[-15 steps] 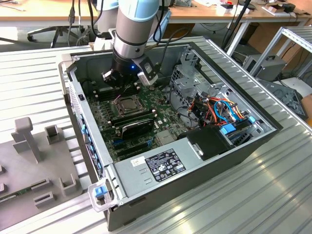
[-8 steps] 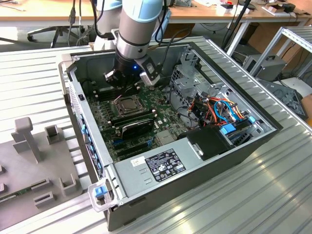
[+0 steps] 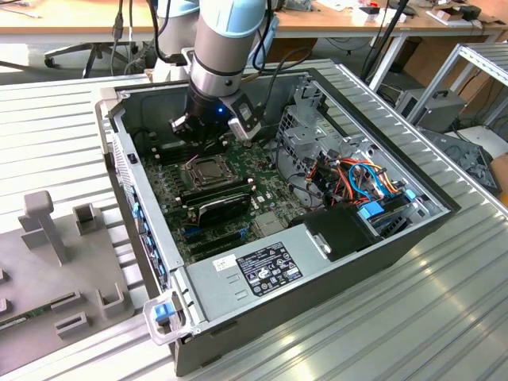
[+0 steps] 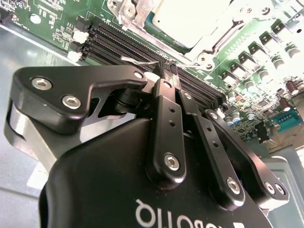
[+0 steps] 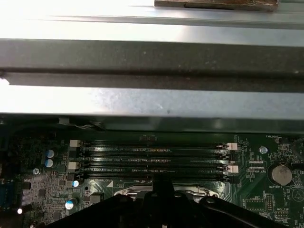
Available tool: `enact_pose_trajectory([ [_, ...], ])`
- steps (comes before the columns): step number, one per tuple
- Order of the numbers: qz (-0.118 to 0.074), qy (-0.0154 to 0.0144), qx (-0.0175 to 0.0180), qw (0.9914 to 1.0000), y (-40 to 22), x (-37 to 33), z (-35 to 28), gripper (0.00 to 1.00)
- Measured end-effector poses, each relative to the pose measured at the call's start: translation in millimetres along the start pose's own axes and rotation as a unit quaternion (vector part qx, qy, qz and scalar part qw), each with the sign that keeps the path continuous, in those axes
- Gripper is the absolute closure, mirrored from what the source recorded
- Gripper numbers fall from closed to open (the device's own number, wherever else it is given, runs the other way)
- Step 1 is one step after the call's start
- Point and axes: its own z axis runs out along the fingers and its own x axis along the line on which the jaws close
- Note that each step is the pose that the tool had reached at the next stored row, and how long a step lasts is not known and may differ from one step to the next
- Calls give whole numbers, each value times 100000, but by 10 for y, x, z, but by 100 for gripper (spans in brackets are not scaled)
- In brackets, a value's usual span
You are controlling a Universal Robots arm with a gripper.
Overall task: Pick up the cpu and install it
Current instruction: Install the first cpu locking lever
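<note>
A black gripper (image 3: 208,132) hangs inside an open grey metal computer case (image 3: 262,325), just above the flat silver-beige square cpu (image 3: 209,168) lying in the metal-framed socket (image 3: 189,176) of the green motherboard (image 3: 270,194).

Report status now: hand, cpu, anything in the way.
Hand shut, not holding the cpu. The cpu lies in the socket. Thin wire lever right beside the hand.

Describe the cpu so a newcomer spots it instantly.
Look inside the open computer case and find the green motherboard on its floor. Toward the board's far end in the exterior view sits a metal-framed socket; the cpu is the pale, flat metal square seated in it, unlike the long black memory slots alongside.
</note>
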Motion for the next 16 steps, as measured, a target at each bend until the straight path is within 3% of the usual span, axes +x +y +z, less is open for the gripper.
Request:
enact_pose_trajectory([
  [16,0,0,-4,100000,19,-90,64,89],
])
